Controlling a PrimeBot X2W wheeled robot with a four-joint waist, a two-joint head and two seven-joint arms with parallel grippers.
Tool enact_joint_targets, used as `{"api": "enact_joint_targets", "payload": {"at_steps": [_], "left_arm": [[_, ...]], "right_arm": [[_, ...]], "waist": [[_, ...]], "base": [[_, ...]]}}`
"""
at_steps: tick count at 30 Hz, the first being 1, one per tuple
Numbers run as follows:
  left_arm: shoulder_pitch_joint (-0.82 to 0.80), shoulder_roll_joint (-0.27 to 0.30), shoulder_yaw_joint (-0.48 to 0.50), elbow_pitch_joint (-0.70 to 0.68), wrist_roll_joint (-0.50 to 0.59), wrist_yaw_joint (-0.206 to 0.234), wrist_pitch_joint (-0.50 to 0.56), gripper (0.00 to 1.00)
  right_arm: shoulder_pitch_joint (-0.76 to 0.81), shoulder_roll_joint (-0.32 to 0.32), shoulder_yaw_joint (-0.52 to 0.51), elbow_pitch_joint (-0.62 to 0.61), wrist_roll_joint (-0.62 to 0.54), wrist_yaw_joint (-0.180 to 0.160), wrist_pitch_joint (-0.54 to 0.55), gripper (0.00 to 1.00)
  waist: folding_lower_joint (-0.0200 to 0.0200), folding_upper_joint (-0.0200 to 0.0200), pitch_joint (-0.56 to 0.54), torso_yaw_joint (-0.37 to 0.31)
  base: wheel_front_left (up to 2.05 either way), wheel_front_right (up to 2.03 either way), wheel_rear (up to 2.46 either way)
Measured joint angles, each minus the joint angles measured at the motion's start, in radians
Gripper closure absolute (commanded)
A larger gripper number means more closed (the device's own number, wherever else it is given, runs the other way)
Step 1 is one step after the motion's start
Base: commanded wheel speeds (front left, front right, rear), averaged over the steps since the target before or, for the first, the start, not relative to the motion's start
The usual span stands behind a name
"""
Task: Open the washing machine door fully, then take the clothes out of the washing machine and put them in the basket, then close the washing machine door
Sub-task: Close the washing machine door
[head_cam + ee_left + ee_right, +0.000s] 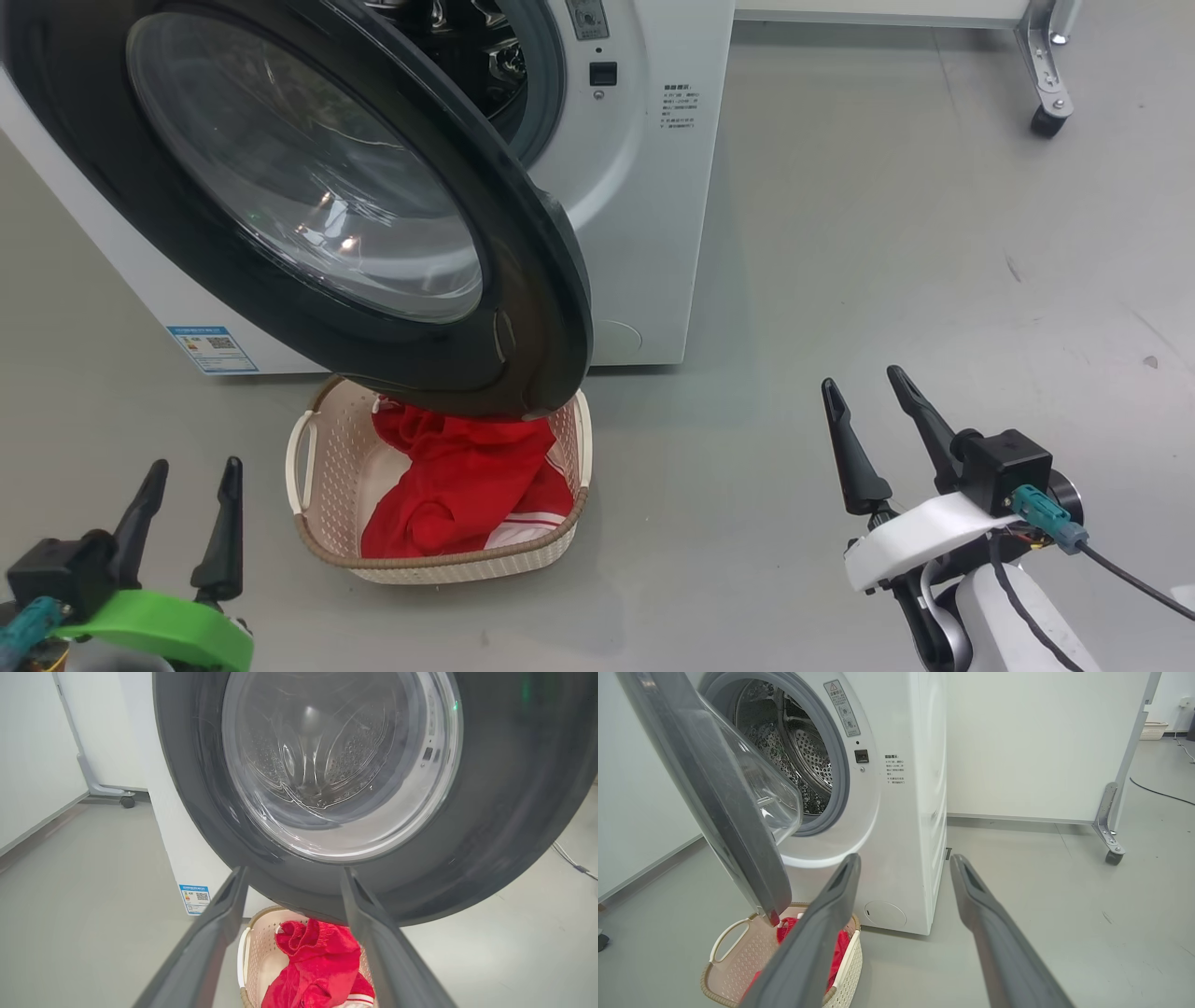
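Note:
The washing machine (644,187) (906,812) stands white at the back with its drum (794,751) showing bare steel. Its black-rimmed glass door (308,187) (355,765) (714,788) hangs partly open, swung out over the basket. On the floor below it, the cream basket (327,485) (257,956) (738,956) holds the red clothes (467,485) (317,966) (838,947). My left gripper (191,467) (292,872) is open and empty, low at the left, facing the door. My right gripper (864,378) (903,858) is open and empty, out to the right of the machine.
A wheeled white partition (1046,65) (1111,826) stands behind to the right on casters. Bare grey floor (934,280) stretches right of the machine. A blue label (212,348) (195,898) sits low on the machine's front.

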Motion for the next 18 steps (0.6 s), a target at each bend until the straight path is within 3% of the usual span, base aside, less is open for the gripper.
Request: {"api": "enact_joint_targets", "payload": {"at_steps": [6,13,18], "left_arm": [[0.006,-0.017,0.005,0.028,0.102,0.028,0.006,0.0],[0.009,-0.093,0.108,-0.042,0.184,0.081,0.014,0.0],[0.011,-0.128,0.138,-0.068,0.234,0.091,0.014,0.0]], "right_arm": [[0.003,0.0,-0.002,0.0,0.0,0.0,0.0,0.0],[0.005,0.0,-0.006,-0.003,0.0,0.0,0.0,0.0],[0.005,0.0,-0.006,-0.003,0.0,0.0,0.0,0.0]], "waist": [[0.0,0.0,-0.003,0.0],[0.0,0.0,-0.005,0.001],[0.0,0.0,-0.008,0.001]], "base": [[0.0,0.0,0.0],[0.0,0.0,0.0],[0.0,0.0,0.0]]}}
